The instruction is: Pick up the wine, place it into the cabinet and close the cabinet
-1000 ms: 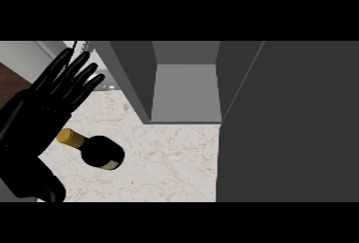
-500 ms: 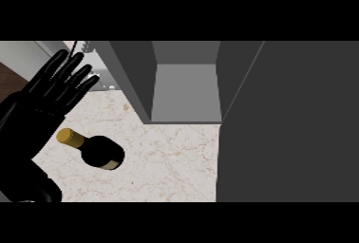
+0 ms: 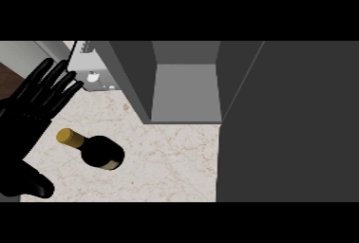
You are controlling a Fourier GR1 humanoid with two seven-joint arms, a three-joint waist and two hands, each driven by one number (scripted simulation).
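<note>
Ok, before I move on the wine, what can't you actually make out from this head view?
- Right hand: shows nowhere in the head view.
- Left hand: its arm is cut by the left edge.
- Wine bottle: seen from steeply above, and only a strip of its label shows.
- Cabinet: the top band cuts off its back.
- Cabinet door: cut off at the right edge; no handle shows.

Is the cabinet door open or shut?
Open. The cabinet shows its bare grey inside, and its dark door swings out at the right.
</note>
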